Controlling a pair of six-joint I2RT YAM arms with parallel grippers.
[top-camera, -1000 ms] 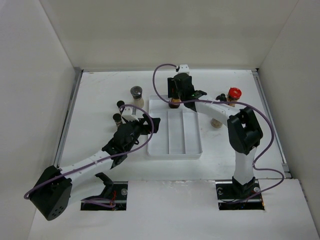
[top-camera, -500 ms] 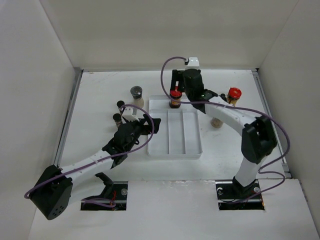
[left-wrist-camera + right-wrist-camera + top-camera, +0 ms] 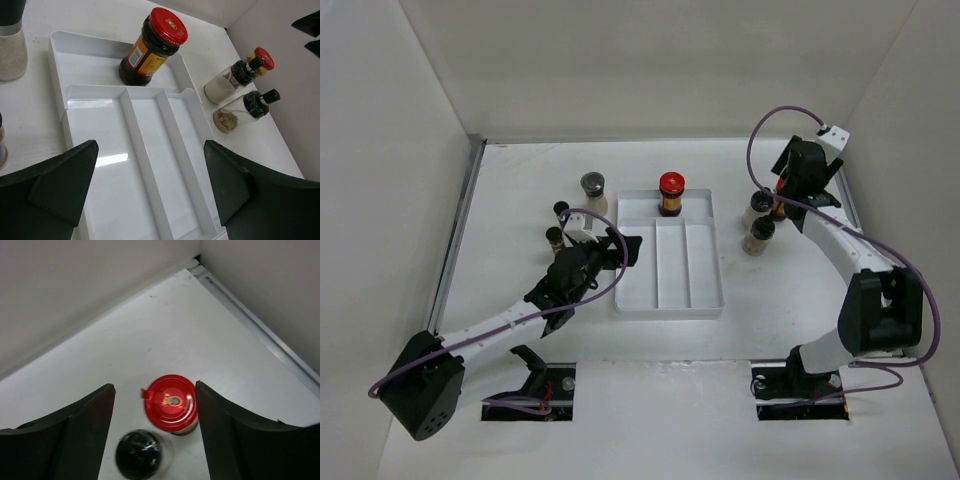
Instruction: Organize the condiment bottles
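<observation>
Red jar (image 3: 150,47): glass with dark contents, an orange-yellow label and a glossy red lid with a small emblem. It stands upright in the wide far compartment of the tray (image 3: 150,165), about its middle, and nothing grips it.
Second red jar (image 3: 171,402): the same red lid with a small tab at the rim. It stands upright near the far right corner of the surface (image 3: 520,180), its body mostly hidden under the lid.
Powder jar (image 3: 227,85): slim clear glass with a black cap and pale powder inside, just beside the second red jar and between the tray and the right edge.
Beige jar (image 3: 240,112): slim clear glass with a black cap and beige bits at the bottom, just beside the powder jar on its near side.
Grey jar (image 3: 593,190): wider, with a grey lid and pale grains, just off the tray's far left corner.
Farther small jar (image 3: 561,209): dark cap, left of the tray; contents too small to tell.
Nearer small jar (image 3: 554,238): dark cap, just nearer than the other, close to the left arm.
Tray: white, in the middle of the surface, with one wide far compartment and three long ones in front of it.
Left tool (image 3: 150,180): wide and holding nothing, at the tray's left rim and facing across it.
Right tool (image 3: 154,389): fingers apart above the second red jar, the lid showing between them, not clamped on it.
</observation>
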